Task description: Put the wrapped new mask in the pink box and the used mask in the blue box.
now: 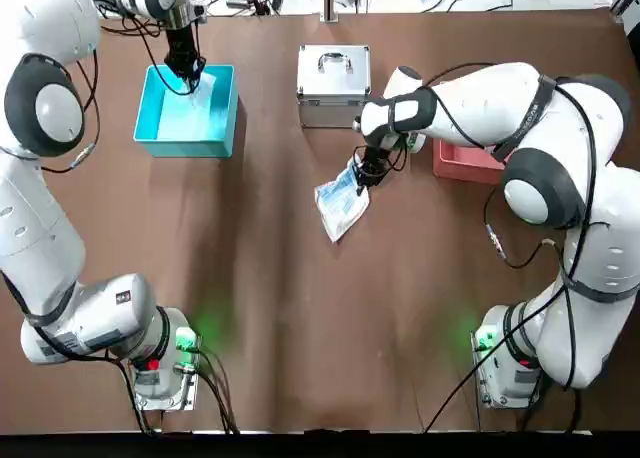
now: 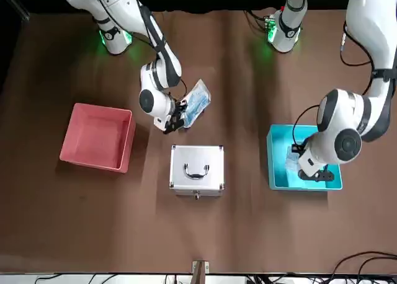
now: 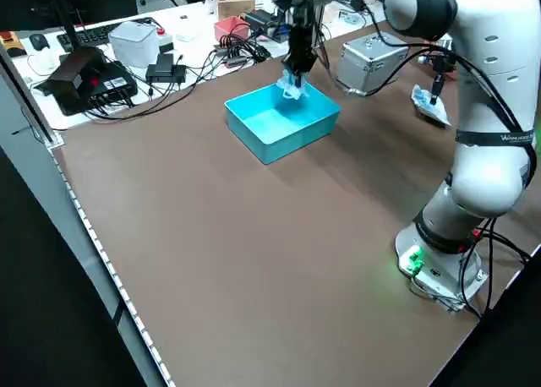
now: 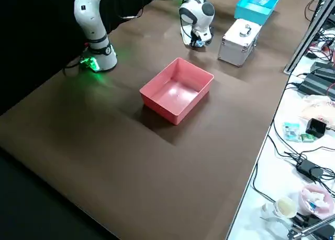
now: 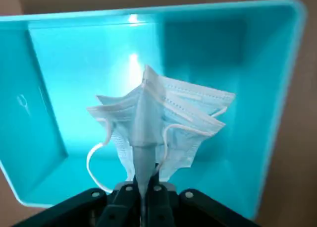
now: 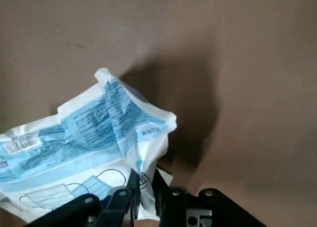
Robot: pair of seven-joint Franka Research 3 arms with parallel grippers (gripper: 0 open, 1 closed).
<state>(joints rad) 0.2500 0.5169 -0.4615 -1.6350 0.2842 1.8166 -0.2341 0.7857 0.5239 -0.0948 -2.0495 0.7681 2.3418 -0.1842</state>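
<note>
2 masks are in your grippers. Your used mask (image 5: pixel 163 118) is pale blue, bunched into folds with white ear loops, hanging over the blue box (image 1: pixel 163 150) at upper left of the top view. Your wrapped new mask (image 1: pixel 343 200) is a crinkled white-and-blue printed packet, pinched at 1 end, near the top view's centre.

Your pink box (image 4: pixel 177 90) shows at upper right of the top view, partly covered by the right arm (image 1: pixel 560 148). The silver case (image 1: pixel 333 86) sits at upper centre, between the 2 boxes, just beside the packet's gripper; it lies to 1 side of the used mask.

Your left gripper (image 5: pixel 143 180) points down above the blue box, its 2 fingers clenched on the used mask. Your right gripper (image 6: pixel 144 180) is left of the pink box in the top view, its 2 fingers grasping the packet above the brown table (image 1: pixel 290 358).
</note>
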